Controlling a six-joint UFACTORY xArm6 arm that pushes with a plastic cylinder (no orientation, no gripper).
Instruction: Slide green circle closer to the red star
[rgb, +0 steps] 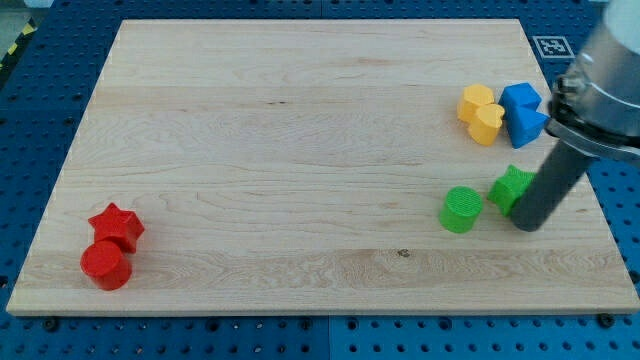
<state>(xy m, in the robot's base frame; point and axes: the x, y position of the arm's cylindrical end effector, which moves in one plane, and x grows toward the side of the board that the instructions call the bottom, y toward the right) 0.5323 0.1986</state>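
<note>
The green circle (461, 210) lies at the view's right, below the middle of the wooden board (300, 150). The red star (117, 226) lies far off at the view's lower left. My tip (527, 224) stands to the right of the green circle, touching the right side of a green star (509, 189) that sits between them and is partly hidden by the rod.
A red circle (105, 266) touches the red star from below. Two yellow blocks (481, 113) and two blue blocks (523, 113) cluster at the view's upper right, above the green star.
</note>
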